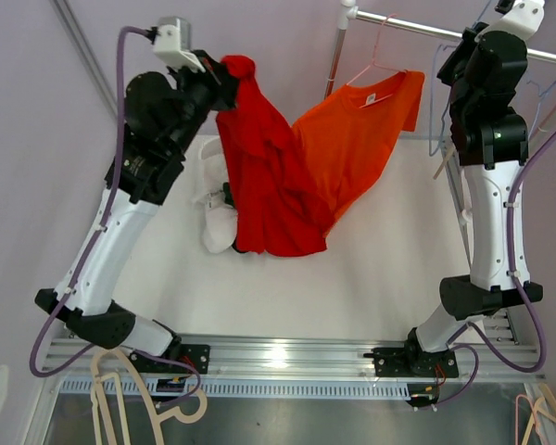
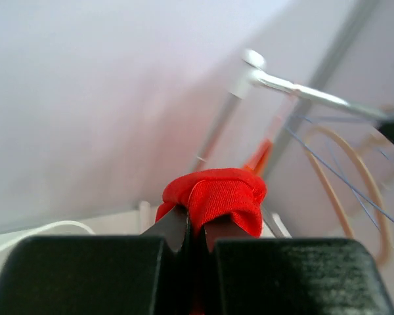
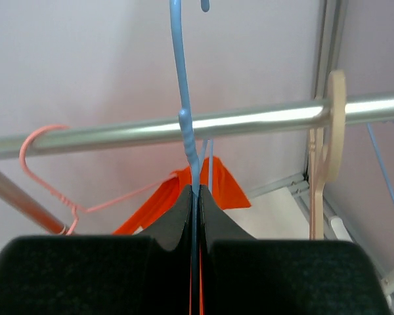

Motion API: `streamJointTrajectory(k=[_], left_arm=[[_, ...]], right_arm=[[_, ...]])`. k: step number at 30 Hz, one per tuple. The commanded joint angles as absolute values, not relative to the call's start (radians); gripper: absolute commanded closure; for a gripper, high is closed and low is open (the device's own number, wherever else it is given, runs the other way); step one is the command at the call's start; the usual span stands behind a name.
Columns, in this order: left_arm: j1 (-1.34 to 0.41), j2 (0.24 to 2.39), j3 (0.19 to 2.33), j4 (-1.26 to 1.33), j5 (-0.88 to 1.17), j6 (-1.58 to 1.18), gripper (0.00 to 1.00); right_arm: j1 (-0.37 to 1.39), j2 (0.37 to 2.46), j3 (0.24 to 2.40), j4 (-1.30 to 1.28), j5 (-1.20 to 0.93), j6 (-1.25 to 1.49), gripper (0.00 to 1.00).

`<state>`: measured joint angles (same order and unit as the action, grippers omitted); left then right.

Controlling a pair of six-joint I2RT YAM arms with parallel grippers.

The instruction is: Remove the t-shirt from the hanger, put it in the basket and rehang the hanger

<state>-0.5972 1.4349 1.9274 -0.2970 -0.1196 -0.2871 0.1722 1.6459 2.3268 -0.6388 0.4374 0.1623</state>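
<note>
- Where the right arm climbs into the top right corner of the overhead view, its wrist touches the frame edge, but the gripper is in view, next to the wire of a blue hanger.
- Right wrist view settles it: right gripper (image 3: pixel 196 197) pinched tight on the thin wire of a blue hanger (image 3: pixel 182 79), jaws pressed together. The hanger's hook runs off the top of the frame.
- Left gripper (image 2: pixel 196 226) clamped on a bunched fold of the red t-shirt (image 2: pixel 213 197). The rest of the shirt is hidden below the finger housing in this view.
- Overhead: the red t-shirt (image 1: pixel 269 176) hangs from the left gripper at upper left and drapes toward centre, lower edge resting on the white table (image 1: pixel 389 278). Whether a hanger sits inside it, cannot tell.
- Orange t-shirt (image 1: pixel 361 130) hangs on a pink hanger (image 3: pixel 71 207) from the metal rail (image 1: pixel 445 32). Its lower left part is hidden behind the red cloth.
- White cloth (image 1: pixel 218 218) lies on the table, partly covered by the red shirt.
- One wooden hanger (image 1: pixel 120 389) lies at bottom left. A second one at bottom right is cut off by the frame.
- Left wrist background is blurred: the rail and a beige hanger (image 2: pixel 341 190) are only roughly legible.
</note>
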Motion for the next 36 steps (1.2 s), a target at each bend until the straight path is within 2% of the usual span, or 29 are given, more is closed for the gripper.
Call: streamJointTrajectory(k=[1,5,7,8,10,13,18,26,29,31,32,36], left_arm=[[-0.455,1.479,2.023,-0.177,-0.098,-0.366,0.99],[-0.368,1.584,2.176,-0.19,-0.025,-0.388,0.99],[-0.307,1.693,2.297,-0.215,0.052,-0.435,0.99],[-0.284,1.735,2.43,-0.244,0.086,-0.458,0.99],[-0.218,1.807,2.491,-0.262,0.176,-0.544,0.99],[-0.167,1.867,2.474,-0.241,0.233,-0.606,0.99],[-0.164,1.85,2.236,-0.265,0.201,-0.565,0.99],[-0.166,1.812,1.979,-0.38,0.17,-0.574,0.99],[-0.173,1.75,1.734,-0.351,0.178,-0.6,0.99],[-0.199,1.68,1.649,-0.362,0.166,-0.63,0.99],[-0.215,1.649,1.497,-0.321,0.157,-0.635,0.99],[-0.311,1.568,1.284,-0.259,0.078,-0.631,0.99]], right_arm=[[0.146,1.66,2.329,-0.492,0.46,0.14,1.0],[0.115,1.704,2.367,-0.502,0.454,0.141,1.0],[0.104,1.721,2.364,-0.497,0.446,0.146,1.0],[0.095,1.726,2.362,-0.497,0.442,0.15,1.0],[0.087,1.741,2.356,-0.495,0.433,0.159,1.0],[0.08,1.759,2.329,-0.486,0.43,0.163,1.0],[0.061,1.786,2.307,-0.497,0.417,0.175,1.0],[0.06,1.75,2.229,-0.509,0.416,0.193,1.0],[0.06,1.727,2.203,-0.514,0.413,0.201,0.98],[0.06,1.715,2.186,-0.52,0.41,0.206,0.95],[0.06,1.709,2.178,-0.52,0.41,0.207,0.95],[0.058,1.698,2.158,-0.514,0.402,0.206,0.96]])
